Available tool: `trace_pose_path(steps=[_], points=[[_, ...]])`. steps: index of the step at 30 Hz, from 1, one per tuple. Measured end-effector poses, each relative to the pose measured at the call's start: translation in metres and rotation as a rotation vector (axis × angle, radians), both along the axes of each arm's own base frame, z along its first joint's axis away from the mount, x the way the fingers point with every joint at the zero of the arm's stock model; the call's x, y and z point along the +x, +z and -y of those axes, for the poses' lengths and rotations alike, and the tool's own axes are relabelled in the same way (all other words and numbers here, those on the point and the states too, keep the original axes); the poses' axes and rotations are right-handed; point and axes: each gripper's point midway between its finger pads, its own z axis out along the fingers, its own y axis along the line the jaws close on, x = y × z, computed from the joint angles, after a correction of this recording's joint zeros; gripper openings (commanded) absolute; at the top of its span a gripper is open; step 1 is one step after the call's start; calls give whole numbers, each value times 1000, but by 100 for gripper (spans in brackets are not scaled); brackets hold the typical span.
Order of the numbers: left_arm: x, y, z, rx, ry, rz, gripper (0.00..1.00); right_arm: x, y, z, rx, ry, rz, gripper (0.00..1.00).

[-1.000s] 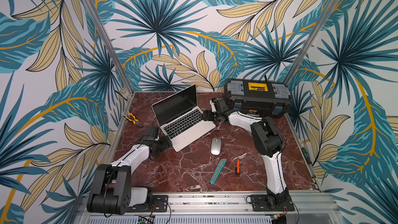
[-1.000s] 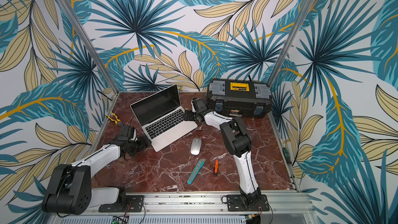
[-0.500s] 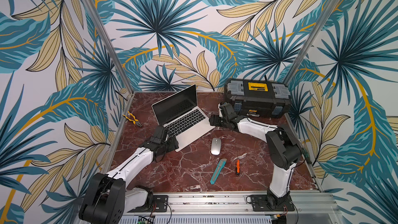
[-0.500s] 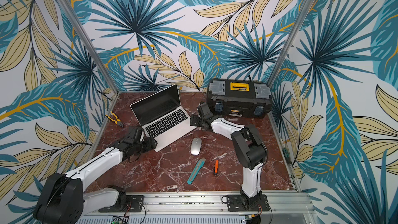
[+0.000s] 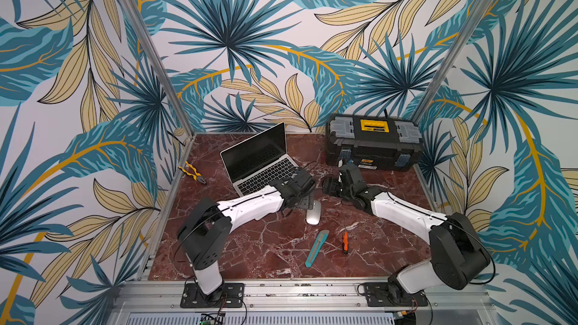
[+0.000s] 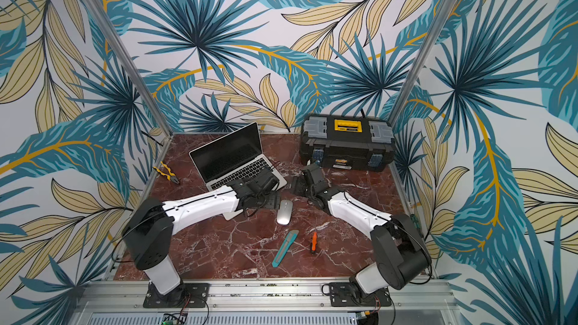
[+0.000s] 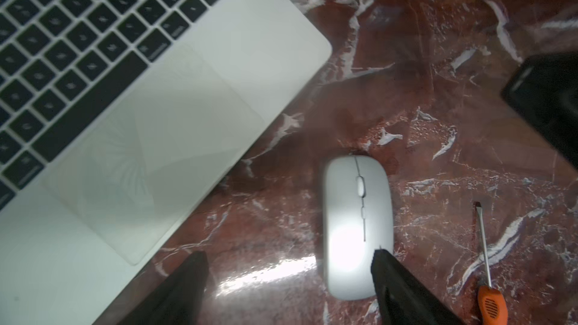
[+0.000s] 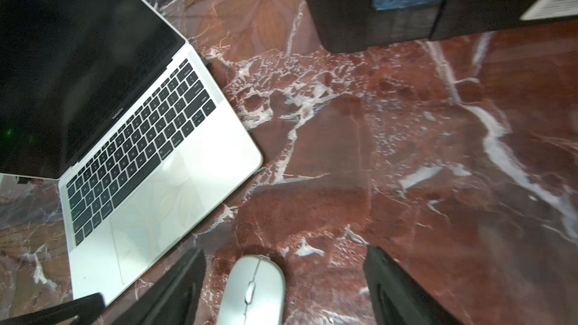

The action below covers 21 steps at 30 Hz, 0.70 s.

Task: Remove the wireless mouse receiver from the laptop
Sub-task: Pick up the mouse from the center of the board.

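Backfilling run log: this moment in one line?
left tool: open, empty, between slim silver black-keyed laptop and white oval mouse | right tool: open, empty

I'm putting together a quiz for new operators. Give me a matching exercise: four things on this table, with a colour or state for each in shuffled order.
Things:
1. laptop
2. toolbox
3. screwdriver
4. utility knife

Descriptions:
A. teal
B. lid open, screen dark
C. orange handle
D. black and yellow

Pairs: 1-B, 2-D, 3-C, 4-A
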Motion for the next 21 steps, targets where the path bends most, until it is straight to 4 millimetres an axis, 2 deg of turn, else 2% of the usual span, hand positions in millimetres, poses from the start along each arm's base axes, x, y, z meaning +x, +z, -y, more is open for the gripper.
trace_pose_path(steps=[4, 9, 15, 21], points=[[-3, -19, 25, 72, -41, -33, 87, -2, 2, 31, -3, -69, 7, 87], [-4, -35, 33, 134, -52, -70, 89, -5, -3, 58, -5, -121, -6, 88], [3, -47, 40, 156, -48, -90, 88, -11, -12, 73, 0, -144, -30, 88], [1, -58, 46, 177, -54, -109, 88, -8, -6, 81, 14, -156, -20, 88]])
